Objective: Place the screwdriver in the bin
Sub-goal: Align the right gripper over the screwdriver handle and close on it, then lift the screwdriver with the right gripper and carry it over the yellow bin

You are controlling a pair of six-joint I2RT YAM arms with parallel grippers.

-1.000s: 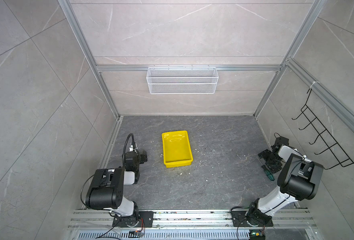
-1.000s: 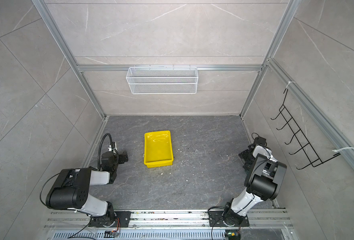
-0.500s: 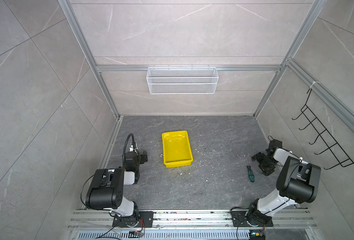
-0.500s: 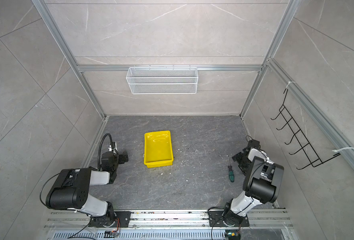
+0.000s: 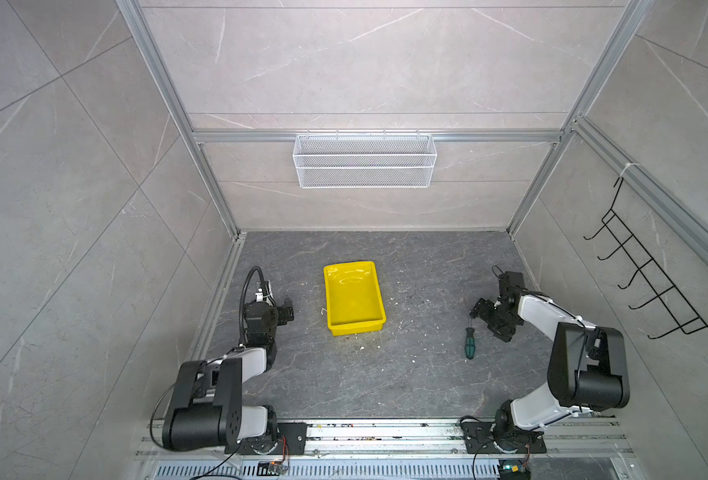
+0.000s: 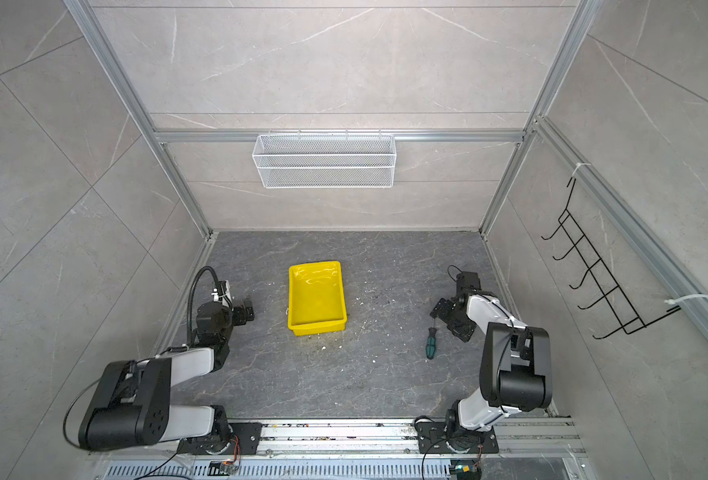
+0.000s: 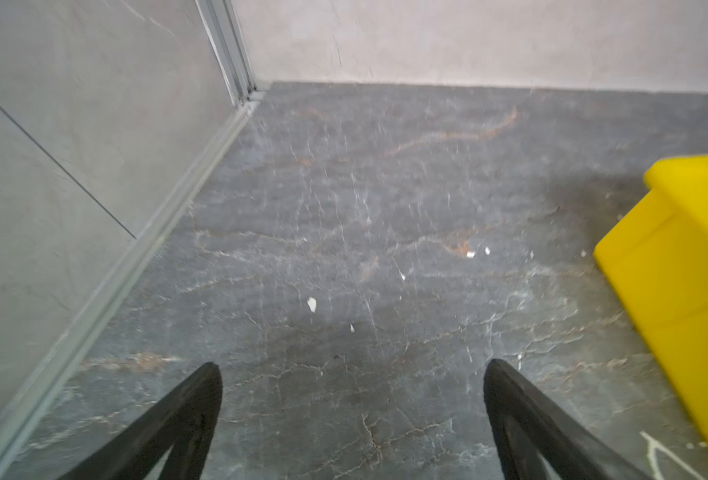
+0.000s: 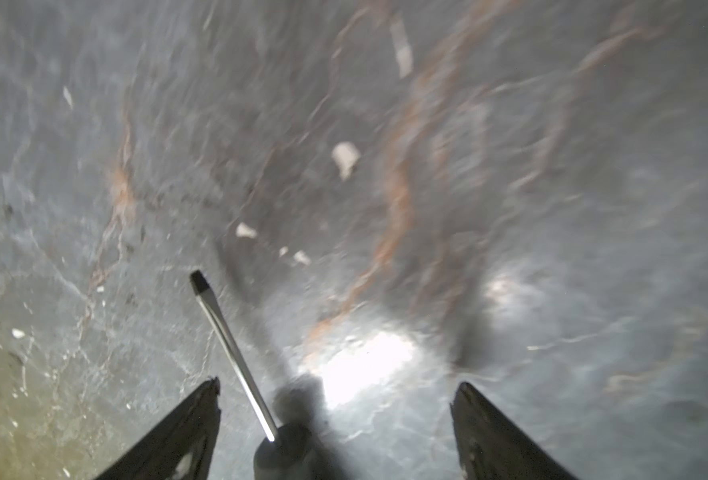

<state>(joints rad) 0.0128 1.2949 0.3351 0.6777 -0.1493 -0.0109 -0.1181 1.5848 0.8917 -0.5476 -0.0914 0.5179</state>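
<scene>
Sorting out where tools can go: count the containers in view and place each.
2. The yellow bin sits on the floor, near its middle; the white wire basket hangs from the rail on the back wall. Nothing seems hidden.

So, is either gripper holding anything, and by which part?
Nothing is held. The right gripper stands open by the screwdriver lying on the floor; the left gripper is open, empty.

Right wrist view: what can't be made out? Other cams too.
Right wrist view: screwdriver handle cut off by the frame edge, only the shaft and the handle's front show; floor blurred.
Both top views: shaft tip by the right end effector too small to tell touching from apart.
Left wrist view: bin mostly cut off by the edge; its wall hides the inside.
</scene>
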